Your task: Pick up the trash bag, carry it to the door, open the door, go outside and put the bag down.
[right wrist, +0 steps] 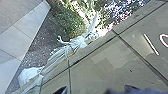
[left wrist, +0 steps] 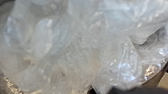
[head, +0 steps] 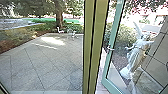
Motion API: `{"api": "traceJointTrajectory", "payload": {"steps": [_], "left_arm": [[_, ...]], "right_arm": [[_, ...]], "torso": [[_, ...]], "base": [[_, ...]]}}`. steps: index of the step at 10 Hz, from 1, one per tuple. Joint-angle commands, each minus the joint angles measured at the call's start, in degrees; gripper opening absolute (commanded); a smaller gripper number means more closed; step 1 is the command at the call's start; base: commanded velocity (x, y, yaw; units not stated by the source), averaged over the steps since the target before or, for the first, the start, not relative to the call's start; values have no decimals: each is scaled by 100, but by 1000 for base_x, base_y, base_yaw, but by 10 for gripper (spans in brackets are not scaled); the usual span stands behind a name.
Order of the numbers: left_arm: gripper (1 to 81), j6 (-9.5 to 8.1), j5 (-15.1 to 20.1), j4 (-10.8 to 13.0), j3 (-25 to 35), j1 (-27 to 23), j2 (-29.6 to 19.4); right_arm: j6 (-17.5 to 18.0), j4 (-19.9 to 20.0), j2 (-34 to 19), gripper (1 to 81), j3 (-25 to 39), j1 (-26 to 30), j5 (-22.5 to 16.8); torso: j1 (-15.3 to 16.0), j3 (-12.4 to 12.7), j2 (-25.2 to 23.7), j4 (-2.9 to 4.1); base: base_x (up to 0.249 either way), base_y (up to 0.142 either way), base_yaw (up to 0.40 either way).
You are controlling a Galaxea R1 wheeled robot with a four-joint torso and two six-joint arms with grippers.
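Crumpled, translucent plastic of the trash bag [left wrist: 75,47] lies very close to the camera in the left wrist view. Its folds hide how my left gripper stands. In the head view, the glass door [head: 117,87] has a pale green frame and a small handle [head: 110,47]. The door stands ajar to the right of the yellowish post [head: 95,45], with paving visible in the gap between them. Dark shapes at the lower edge of the right wrist view do not tell how my right gripper stands.
Outside, a paved patio [head: 37,65] stretches left of the post, with a tree trunk [head: 59,16] and planting behind. A white statue [head: 136,55] appears through the door glass, beside a tiled wall [head: 160,47]. The statue [right wrist: 62,52] also stands in the right wrist view.
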Motion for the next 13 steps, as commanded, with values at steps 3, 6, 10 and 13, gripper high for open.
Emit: {"api": "traceJointTrajectory", "payload": {"steps": [3, 6, 10, 13], "left_arm": [[10, -10, 512, -50, 9, -107, -5], [10, -2, 512, -41, 9, -115, -14], [10, 7, 512, -14, 9, -107, -40], [10, 16, 512, 12, 26, -142, -49]], "right_arm": [[71, 978, 145, 811, -187, 1034, -1478], [27, 2092, 418, 811, 375, 1060, -2566], [-323, 3849, 480, 811, 604, 1412, -3920], [-1527, 5871, 128, 811, 692, 1211, -4756]], "torso": [[0, 2, 0, 0], [-2, 2, -2, -2], [0, 2, 0, -2], [2, 2, 0, -2]], "base": [[0, 0, 0], [0, 0, 0], [0, 0, 0], [0, 0, 0]]}}
